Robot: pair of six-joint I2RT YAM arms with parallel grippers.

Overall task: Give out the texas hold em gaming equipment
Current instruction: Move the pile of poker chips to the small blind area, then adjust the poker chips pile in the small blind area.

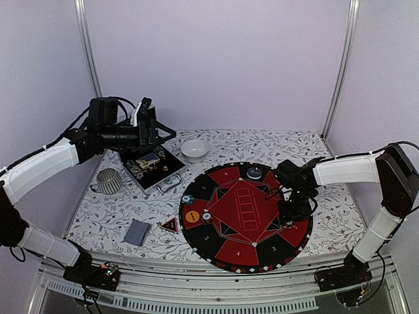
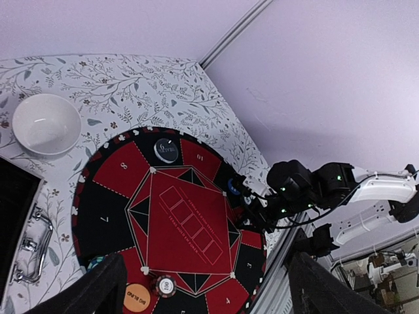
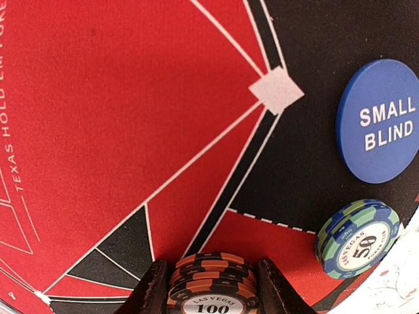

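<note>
My right gripper [image 3: 211, 296] is opening around a small stack of orange-and-black 100 chips [image 3: 213, 271], low over the right side of the mat, where the gripper also shows in the top view [image 1: 288, 208]. Beside it lie the blue SMALL BLIND button [image 3: 383, 121] and a green-and-blue 50 chip stack [image 3: 358, 239]. The orange button [image 1: 192, 216] and a 100 chip [image 1: 206, 214] lie on the mat's left side. A grey-blue card deck [image 1: 137, 232] lies on the table at the front left. My left gripper [image 2: 209, 291] is open and empty, raised high over the case [image 1: 152, 167].
The round red-and-black mat [image 1: 226, 252] fills the table's middle. A grey disc [image 1: 254, 173] sits at its far edge. A white bowl [image 1: 194, 148] stands at the back and a ribbed cup [image 1: 109, 181] at the left. A small triangular marker [image 1: 170, 226] lies by the mat.
</note>
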